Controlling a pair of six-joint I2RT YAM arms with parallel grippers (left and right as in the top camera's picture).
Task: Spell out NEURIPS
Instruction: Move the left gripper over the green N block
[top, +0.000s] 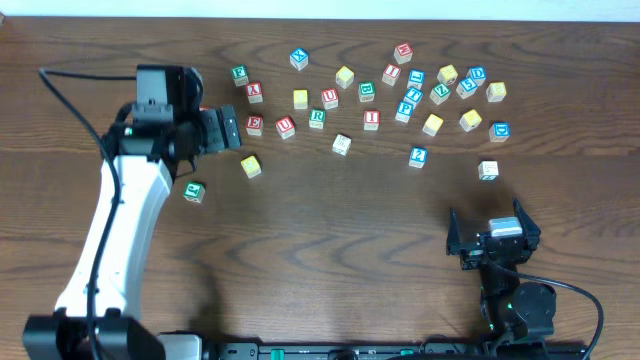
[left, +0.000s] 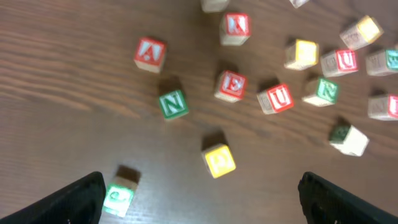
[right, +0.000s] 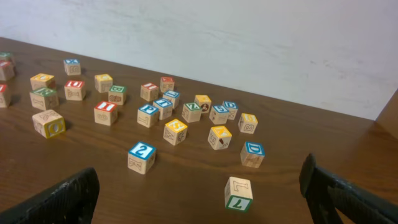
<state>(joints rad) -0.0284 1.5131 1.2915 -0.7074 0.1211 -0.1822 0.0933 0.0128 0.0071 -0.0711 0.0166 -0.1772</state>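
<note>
Tabletop (left: 62, 112): N cube (left: 172, 104) beyond fingers (left: 78, 200) (parted)

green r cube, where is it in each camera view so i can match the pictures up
overhead: the green R cube is just left of centre in the upper part, among the scattered cubes.
left wrist: the green R cube is right of centre, in the upper half.
right wrist: the green R cube is at the far left, about mid-height.
shared landmark: the yellow cube, just above it in every view.
</note>
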